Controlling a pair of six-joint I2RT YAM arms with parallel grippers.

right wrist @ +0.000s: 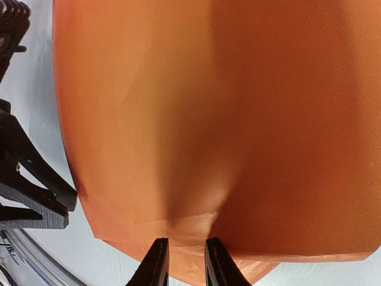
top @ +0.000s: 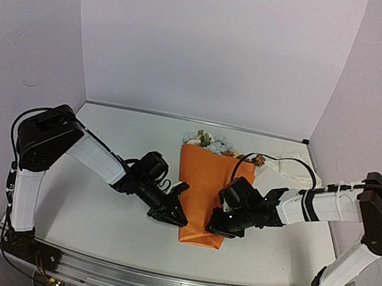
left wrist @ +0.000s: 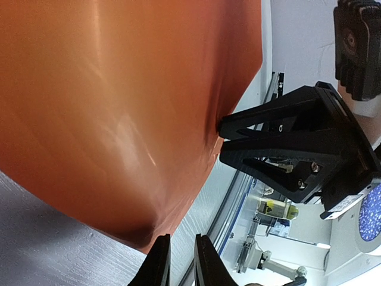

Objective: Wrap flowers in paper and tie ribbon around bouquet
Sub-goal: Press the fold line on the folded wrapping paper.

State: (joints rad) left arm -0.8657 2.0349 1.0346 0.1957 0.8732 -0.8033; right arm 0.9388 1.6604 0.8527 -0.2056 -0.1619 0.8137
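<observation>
The bouquet lies in the middle of the table, a cone of orange paper point(top: 205, 189) with its narrow end toward me. The pastel flowers point(top: 211, 142) stick out of the far, wide end. My left gripper point(top: 180, 218) is low at the cone's left edge. In the left wrist view its jaws point(left wrist: 181, 259) stand slightly apart, with bare table between them and the paper point(left wrist: 107, 119) just beside the left finger. My right gripper point(top: 215, 224) is at the cone's right edge, and its jaws point(right wrist: 186, 259) pinch a puckered fold of the paper point(right wrist: 208, 119). The cream ribbon point(top: 292, 163) lies heaped at the back right.
An aluminium rail point(top: 153, 283) runs along the near table edge, just in front of the cone's narrow end. The right arm's black cable point(top: 276, 159) loops over the ribbon heap. Lilac walls close off the back and both sides. The right gripper's fingers point(left wrist: 286, 143) show in the left wrist view, touching the paper.
</observation>
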